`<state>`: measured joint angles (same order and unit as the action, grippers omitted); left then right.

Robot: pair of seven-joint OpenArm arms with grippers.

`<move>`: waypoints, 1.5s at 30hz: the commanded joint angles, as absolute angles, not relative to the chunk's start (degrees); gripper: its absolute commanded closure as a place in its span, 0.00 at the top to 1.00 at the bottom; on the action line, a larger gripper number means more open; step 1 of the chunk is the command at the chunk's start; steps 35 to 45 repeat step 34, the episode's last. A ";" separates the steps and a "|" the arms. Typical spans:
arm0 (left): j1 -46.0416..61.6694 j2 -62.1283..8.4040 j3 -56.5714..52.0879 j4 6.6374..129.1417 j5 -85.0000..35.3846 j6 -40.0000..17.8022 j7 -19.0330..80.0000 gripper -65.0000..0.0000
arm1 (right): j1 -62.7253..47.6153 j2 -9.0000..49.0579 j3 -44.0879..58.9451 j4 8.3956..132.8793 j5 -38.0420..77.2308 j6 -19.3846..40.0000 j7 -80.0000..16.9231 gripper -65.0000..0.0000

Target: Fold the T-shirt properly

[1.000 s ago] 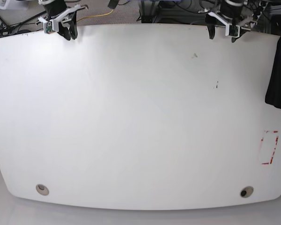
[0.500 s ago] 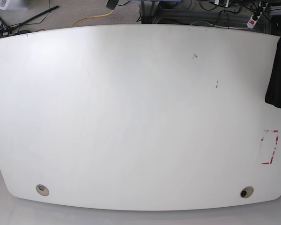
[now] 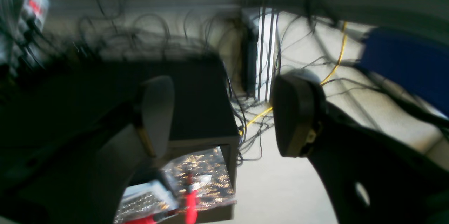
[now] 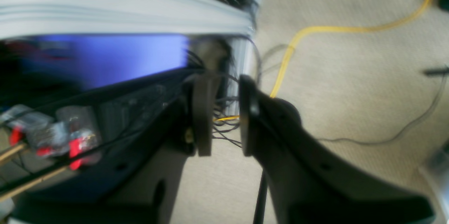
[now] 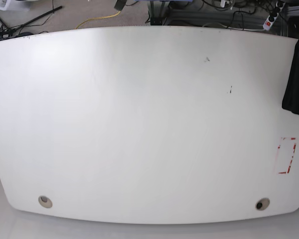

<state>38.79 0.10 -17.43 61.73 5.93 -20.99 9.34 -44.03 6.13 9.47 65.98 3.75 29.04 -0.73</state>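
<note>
A black T-shirt hangs over the right edge of the white table in the base view; black cloth shows, with a patch of dark purple at the picture's right edge. Neither gripper shows in the base view. In the left wrist view my left gripper is open wide and empty, above the floor and cables behind the table. In the right wrist view my right gripper has a narrow gap between its fingers and holds nothing. The T-shirt shows in neither wrist view. Both wrist views are blurred.
A red dashed rectangle is marked near the table's right edge. Two round cable holes sit near the front edge. A yellow cable, dark cables and a black box lie on the floor behind the table.
One second ago both grippers hung at the table's far edge in the base view; they have since left that view. The T-shirt has not moved.
</note>
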 commanded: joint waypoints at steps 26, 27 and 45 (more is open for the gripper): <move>6.37 -5.41 -8.84 11.03 4.97 -4.53 2.15 0.63 | -11.30 8.13 9.45 23.78 -4.70 20.26 0.22 0.20; 6.11 -5.41 -8.84 10.59 4.88 -4.53 2.15 0.63 | -10.95 8.13 9.45 23.25 -4.70 20.26 0.22 0.20; 5.49 -5.41 -8.84 9.80 5.14 -4.70 2.15 0.63 | -10.15 8.22 9.45 21.85 -4.70 20.26 0.22 0.20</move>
